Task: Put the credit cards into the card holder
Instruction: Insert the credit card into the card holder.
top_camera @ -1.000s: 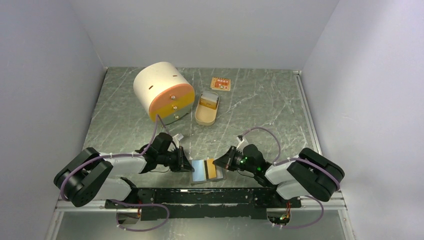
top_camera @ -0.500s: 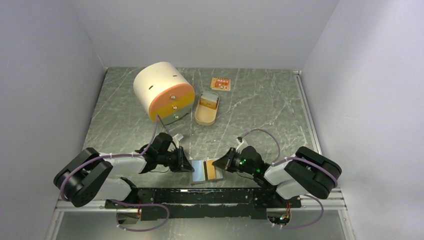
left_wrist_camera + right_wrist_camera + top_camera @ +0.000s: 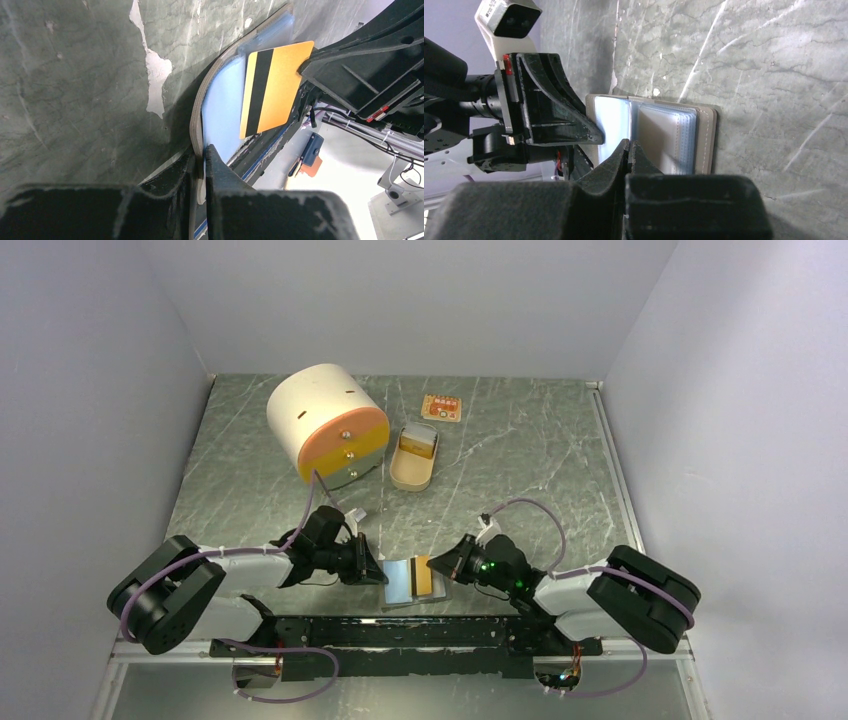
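Observation:
The card holder (image 3: pixel 400 581) lies open like a book at the table's near edge: a taupe stitched cover with clear plastic sleeves (image 3: pixel 674 145). My left gripper (image 3: pixel 381 574) is shut on its left cover edge (image 3: pixel 196 125), fingertips (image 3: pixel 212 160) pinching it. My right gripper (image 3: pixel 442 568) is shut on the gold-orange credit card (image 3: pixel 272 87), black stripe up, and holds it over the holder's right page (image 3: pixel 431 578). In the right wrist view the fingers (image 3: pixel 621 150) are pressed together over the holder's fold. I cannot see a blue-grey card.
A white drum with an orange face (image 3: pixel 325 420) stands at the back left. A tan oval tin (image 3: pixel 414 458) lies beside it, and a small orange patterned tile (image 3: pixel 441 407) behind. The black base rail (image 3: pixel 400 635) runs just below the holder.
The right arm's elbow has swung a little to the right and down. Both grippers and the gold card have stayed almost in place over the holder.

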Controlling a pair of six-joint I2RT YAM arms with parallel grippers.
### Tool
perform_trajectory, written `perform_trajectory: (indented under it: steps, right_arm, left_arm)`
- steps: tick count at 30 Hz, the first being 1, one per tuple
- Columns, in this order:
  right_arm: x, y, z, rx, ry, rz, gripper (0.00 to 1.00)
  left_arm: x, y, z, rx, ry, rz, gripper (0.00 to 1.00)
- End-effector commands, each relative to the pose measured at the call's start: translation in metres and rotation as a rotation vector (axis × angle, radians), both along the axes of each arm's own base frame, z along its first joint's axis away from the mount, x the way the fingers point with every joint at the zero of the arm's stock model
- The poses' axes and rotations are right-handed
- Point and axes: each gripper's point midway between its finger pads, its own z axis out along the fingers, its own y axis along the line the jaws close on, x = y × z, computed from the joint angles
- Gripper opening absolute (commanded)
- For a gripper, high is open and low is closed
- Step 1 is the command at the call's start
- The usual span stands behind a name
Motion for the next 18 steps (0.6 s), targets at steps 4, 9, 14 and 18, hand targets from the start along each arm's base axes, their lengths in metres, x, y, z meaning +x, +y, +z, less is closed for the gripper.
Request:
perform_trajectory:
  steps: [4,9,14,18]
  right_arm:
    - [-0.005,-0.002,-0.011,-0.042,0.005,-0.005,0.0]
    - [-0.009,0.001,-0.014,-0.046,0.007,0.012,0.0]
    - [-0.009,0.005,-0.013,-0.03,0.011,0.014,0.0]
    - [-0.003,0.009,-0.01,-0.03,0.004,0.0,0.0]
  left_arm:
    - [0.001,-0.001,0.002,-0.018,-0.015,0.005,0.13]
    - [0.001,-0.001,0.002,-0.02,-0.015,0.006,0.13]
    - [0.001,-0.002,0.003,-0.027,-0.013,0.004,0.13]
    - [0.0,-0.004,0.005,-0.044,-0.013,0.002,0.13]
